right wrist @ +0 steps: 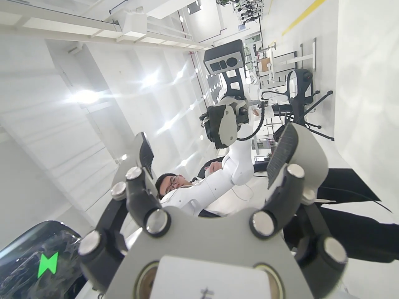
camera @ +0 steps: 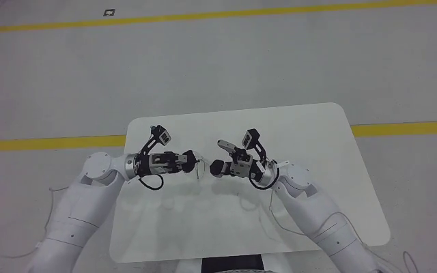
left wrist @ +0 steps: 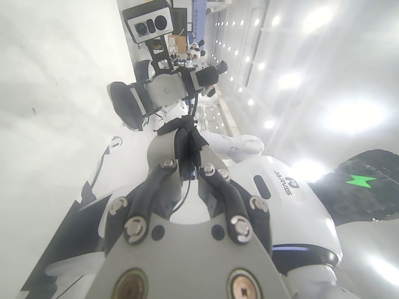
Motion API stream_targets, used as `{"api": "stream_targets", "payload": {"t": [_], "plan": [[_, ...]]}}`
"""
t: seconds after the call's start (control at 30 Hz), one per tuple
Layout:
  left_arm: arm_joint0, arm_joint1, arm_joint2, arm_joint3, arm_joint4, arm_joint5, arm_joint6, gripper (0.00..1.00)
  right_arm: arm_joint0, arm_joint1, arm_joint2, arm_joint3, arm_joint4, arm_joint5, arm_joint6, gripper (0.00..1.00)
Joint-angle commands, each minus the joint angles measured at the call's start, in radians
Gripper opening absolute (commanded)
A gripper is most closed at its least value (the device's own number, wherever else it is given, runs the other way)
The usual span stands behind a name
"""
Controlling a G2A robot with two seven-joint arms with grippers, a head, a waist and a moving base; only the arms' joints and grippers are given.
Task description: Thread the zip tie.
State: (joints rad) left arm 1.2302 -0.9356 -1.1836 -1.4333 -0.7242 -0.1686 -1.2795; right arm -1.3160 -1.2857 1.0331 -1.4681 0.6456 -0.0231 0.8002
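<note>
Bearing both arms: white surface with rounded corners, standing on a grey floor crossed by yellow lines. Both grippers hang above the middle of the surface, turned tip to tip, with a small gap between them.

Item, right gripper: spread wide. Its two ribbed pads stand well apart, with nothing held between them. The left gripper sits straight ahead of its open jaws, just beyond the fingertips.

Item, left gripper: fingers drawn fully together, the tips meeting under scraps of dark covering. It points at the right gripper and is near it but not touching.

Item, camera: a grey box on a black bracket, mounted behind the right gripper on its wrist and raised clear of the fingers.

Item, zip tie: a thin dark strand that appears to issue from the closed tips of the left gripper and run toward the right gripper. In the top view it shows as a fine line in the gap between the two grippers, ahead of the left one and short of the right one's pads. The fingertips hide the pinch point, so how much of the strand lies inside the grasp cannot be told.
</note>
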Motion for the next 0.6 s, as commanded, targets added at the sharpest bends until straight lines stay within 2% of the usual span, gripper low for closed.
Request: {"api": "stream_targets", "payload": {"t": [0.0,0.07,0.13,0.17,0.3,0.37,0.43,0.57], "plan": [[0.0,0.0,0.0,0.001,0.0,0.0,0.0,0.0,0.0,0.0,0.0,0.0,0.0,0.0,0.0,1.0],[0.0,0.0,0.0,0.001,0.0,0.0,0.0,0.0,0.0,0.0,0.0,0.0,0.0,0.0,0.0,1.0],[0.006,-0.002,0.0,0.009,0.001,-0.019,0.046,0.0,0.0,0.0,0.0,0.0,0.0,0.0,0.0,1.0],[0.006,-0.003,-0.002,0.016,-0.008,-0.031,0.049,0.0,0.0,0.0,0.0,0.0,0.0,0.0,0.0,1.0],[0.006,-0.004,-0.033,0.074,-0.068,-0.117,0.037,0.0,0.0,0.0,0.0,0.0,0.0,0.0,0.0,1.0],[0.005,-0.006,-0.047,0.116,-0.125,-0.168,0.014,0.0,0.0,0.0,0.0,0.0,0.0,0.0,0.0,1.0],[-0.004,-0.01,-0.069,0.146,-0.147,-0.171,-0.023,0.0,0.0,0.0,0.0,0.0,0.0,0.0,0.0,1.0],[-0.01,-0.025,-0.128,0.178,-0.171,-0.171,-0.096,0.0,0.0,0.0,0.0,0.0,0.0,0.0,0.0,1.0]]}}
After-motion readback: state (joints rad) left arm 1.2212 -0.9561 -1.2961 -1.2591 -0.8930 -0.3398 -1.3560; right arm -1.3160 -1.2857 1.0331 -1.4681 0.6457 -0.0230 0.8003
